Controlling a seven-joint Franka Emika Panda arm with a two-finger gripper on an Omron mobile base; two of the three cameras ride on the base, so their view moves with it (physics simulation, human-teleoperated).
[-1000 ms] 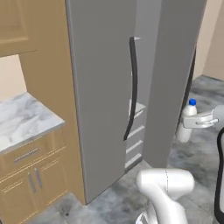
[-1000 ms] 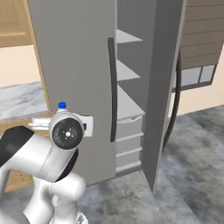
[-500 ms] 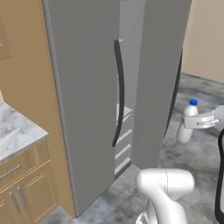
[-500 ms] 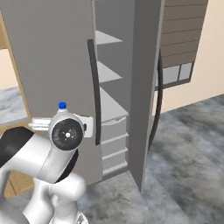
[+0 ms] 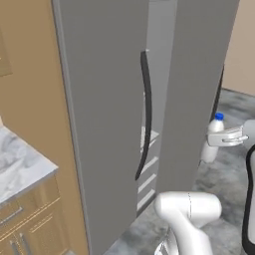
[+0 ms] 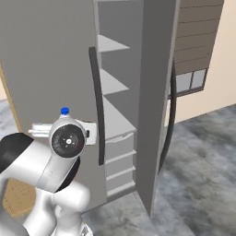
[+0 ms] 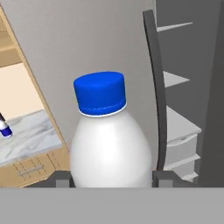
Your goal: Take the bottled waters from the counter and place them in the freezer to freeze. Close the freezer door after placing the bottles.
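Note:
My gripper (image 7: 111, 177) is shut on a plain whitish bottled water (image 7: 109, 148) with a blue cap, held upright. From the left base view, the bottle (image 5: 211, 142) and gripper (image 5: 219, 138) hang in front of the open freezer door (image 5: 194, 84). In the right base view the blue cap (image 6: 65, 111) peeks over my wrist. The freezer (image 6: 113, 83) stands open, its white shelves bare. The second bottled water (image 7: 3, 127), with a dark label, stands on the marbled counter (image 7: 30, 131), cut off by the frame's left edge.
The other fridge door (image 5: 104, 109) is closed, its dark curved handle (image 5: 144, 114) beside the freezer gap. White drawers (image 6: 119, 159) fill the freezer's lower part. Wooden cabinets (image 5: 25, 219) sit under the counter (image 5: 20, 169). Grey stone floor (image 6: 198, 175) spreads to the right.
The base has driven closer to the fridge, so it looms larger and the counter has slid left. The bottle stays held in the same place relative to the arm.

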